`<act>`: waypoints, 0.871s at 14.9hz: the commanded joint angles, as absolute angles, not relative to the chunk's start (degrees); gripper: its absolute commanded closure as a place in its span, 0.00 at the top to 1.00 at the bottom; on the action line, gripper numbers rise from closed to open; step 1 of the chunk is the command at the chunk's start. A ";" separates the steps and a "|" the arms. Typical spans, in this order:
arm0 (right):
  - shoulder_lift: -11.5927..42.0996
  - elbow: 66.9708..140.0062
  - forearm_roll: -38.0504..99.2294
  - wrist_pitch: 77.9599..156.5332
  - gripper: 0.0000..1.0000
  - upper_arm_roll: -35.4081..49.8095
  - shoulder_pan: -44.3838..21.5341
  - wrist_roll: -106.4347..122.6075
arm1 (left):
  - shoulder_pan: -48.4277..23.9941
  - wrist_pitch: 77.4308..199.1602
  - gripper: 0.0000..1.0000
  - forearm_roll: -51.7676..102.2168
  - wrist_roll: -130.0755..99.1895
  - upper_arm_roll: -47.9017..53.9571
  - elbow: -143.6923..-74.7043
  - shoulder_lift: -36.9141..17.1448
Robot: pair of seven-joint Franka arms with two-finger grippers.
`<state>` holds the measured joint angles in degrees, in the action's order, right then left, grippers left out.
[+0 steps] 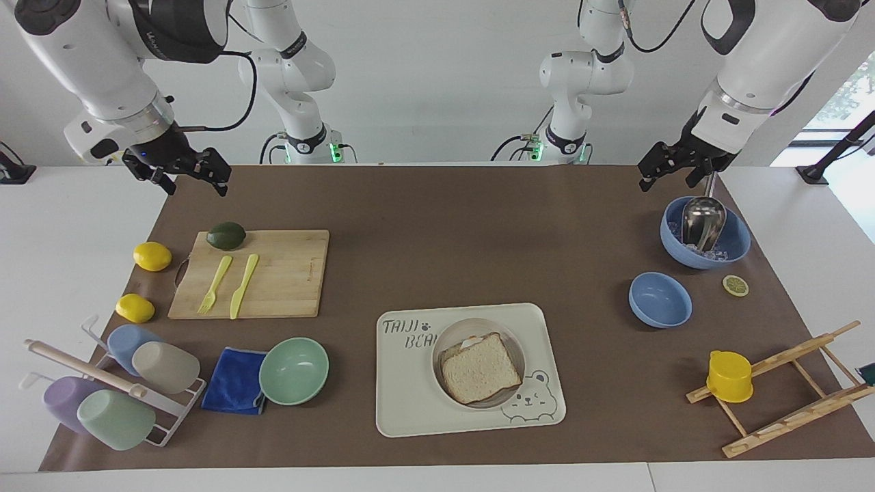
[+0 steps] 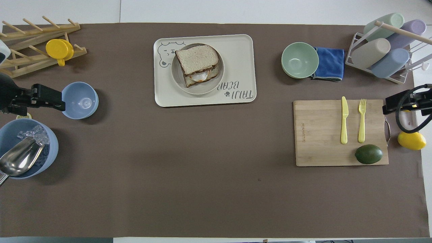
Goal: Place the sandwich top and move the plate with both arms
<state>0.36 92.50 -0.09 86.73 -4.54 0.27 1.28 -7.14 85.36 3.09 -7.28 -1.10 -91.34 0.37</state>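
**Sandwich topped, both arms raised and empty**

While the left arm moves and the right hangs idle in the air, the sandwich top (image 1: 480,367) lies on the egg toast (image 2: 201,75) on the plate (image 1: 441,348), which sits in the bear-print tray (image 1: 410,410). The left gripper (image 1: 666,169) is up near the small blue bowl, apparently open, holding nothing. The right gripper (image 1: 184,172), jaws spread and empty, hangs above the mat near the cutting board (image 1: 287,273).
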 commanded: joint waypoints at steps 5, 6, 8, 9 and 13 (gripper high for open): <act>-1.23 94.22 -0.62 86.92 1.00 -4.31 0.62 1.85 | -4.48 91.50 1.00 2.20 -4.75 1.67 -97.75 4.05; -1.23 94.22 -0.62 86.92 1.00 -4.31 0.62 1.85 | -4.48 90.28 1.00 2.20 -4.66 1.67 -96.78 3.35; -1.23 94.22 -0.62 86.92 1.00 -4.31 0.62 1.85 | -4.57 89.39 1.00 2.11 -4.66 1.67 -96.33 3.16; -1.23 94.22 -0.62 86.92 1.00 -4.31 0.62 1.85 | -4.57 89.56 1.00 2.02 -4.57 1.58 -96.24 3.08; -1.23 94.22 -0.62 86.92 1.00 -4.31 0.62 1.85 | -4.57 90.88 1.00 -0.70 -2.21 1.67 -96.06 2.90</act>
